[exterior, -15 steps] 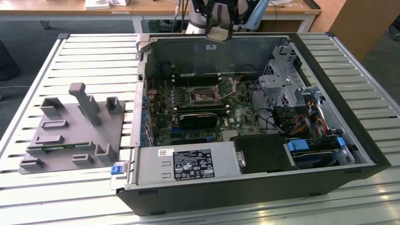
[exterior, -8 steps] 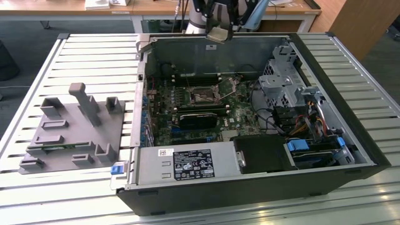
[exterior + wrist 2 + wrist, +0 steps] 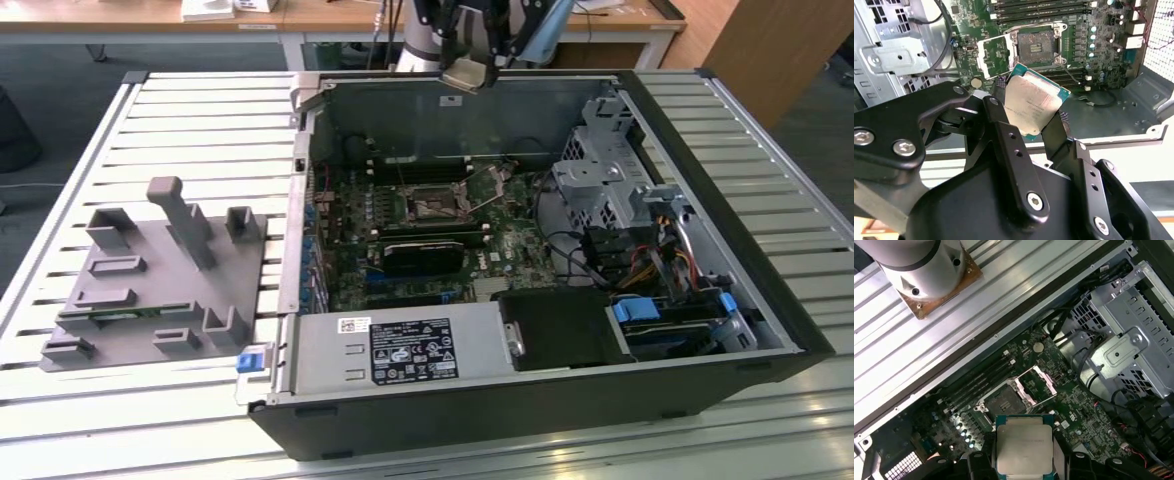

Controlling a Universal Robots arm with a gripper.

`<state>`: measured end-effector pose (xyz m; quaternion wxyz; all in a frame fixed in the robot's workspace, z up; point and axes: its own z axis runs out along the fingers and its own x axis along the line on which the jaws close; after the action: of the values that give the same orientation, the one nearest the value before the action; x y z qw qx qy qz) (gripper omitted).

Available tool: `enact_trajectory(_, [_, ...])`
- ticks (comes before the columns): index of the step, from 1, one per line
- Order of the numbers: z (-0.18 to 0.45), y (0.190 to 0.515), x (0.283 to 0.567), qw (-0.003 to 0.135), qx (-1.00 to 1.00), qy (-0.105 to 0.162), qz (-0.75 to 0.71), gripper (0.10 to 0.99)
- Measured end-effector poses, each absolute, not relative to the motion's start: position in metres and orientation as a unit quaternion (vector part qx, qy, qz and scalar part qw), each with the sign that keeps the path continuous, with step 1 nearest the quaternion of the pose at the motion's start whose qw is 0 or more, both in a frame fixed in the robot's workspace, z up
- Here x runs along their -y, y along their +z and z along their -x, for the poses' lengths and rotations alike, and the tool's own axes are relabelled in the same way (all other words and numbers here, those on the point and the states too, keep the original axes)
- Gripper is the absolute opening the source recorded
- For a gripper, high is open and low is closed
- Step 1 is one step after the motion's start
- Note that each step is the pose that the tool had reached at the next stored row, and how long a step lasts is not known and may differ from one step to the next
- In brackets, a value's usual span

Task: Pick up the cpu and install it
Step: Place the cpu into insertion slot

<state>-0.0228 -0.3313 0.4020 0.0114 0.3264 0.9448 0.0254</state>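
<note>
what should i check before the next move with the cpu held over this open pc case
1. Grip: ok. The gripper is shut on the cpu, with fingers on two opposite edges.
2. Socket uncovered: ok. The cpu socket is bare, and its retention frame is flipped open beside it.
3. Cpu seated: not ok. It hangs in the air above the computer case.
4. Cpu corner matched to the socket: cannot tell.
5. Socket pins intact: cannot tell.
</note>
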Motion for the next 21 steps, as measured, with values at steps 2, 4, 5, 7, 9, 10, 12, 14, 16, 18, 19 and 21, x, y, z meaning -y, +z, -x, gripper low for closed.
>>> enact_trajectory(2, [0.0228, 0.4019, 0.3313, 0.012, -0.942, 0.025, -0.335, 0.537])
enact_trajectory(4, [0.0228, 0.4018, 0.3313, 0.012, -0.939, 0.025, -0.344, 0.537])
enact_trajectory(5, [0.0228, 0.4018, 0.3313, 0.012, -0.937, 0.025, -0.348, 0.537])
enact_trajectory(7, [0.0228, 0.4017, 0.3313, 0.012, -0.934, 0.025, -0.356, 0.537])
enact_trajectory(9, [0.0228, 0.4016, 0.3313, 0.012, -0.931, 0.025, -0.365, 0.537])
enact_trajectory(10, [0.0228, 0.4016, 0.3313, 0.013, -0.929, 0.025, -0.368, 0.537])
enact_trajectory(12, [0.0228, 0.4014, 0.3312, 0.013, -0.926, 0.025, -0.377, 0.537])
enact_trajectory(14, [0.0228, 0.4014, 0.3312, 0.013, -0.923, 0.025, -0.384, 0.537])
enact_trajectory(16, [0.0228, 0.4013, 0.3312, 0.013, -0.92, 0.025, -0.392, 0.537])
enact_trajectory(18, [0.0228, 0.4012, 0.3312, 0.013, -0.917, 0.024, -0.398, 0.537])
enact_trajectory(19, [0.0228, 0.4012, 0.3312, 0.013, -0.916, 0.024, -0.401, 0.537])
enact_trajectory(21, [0.0228, 0.4011, 0.3312, 0.014, -0.913, 0.024, -0.406, 0.537])
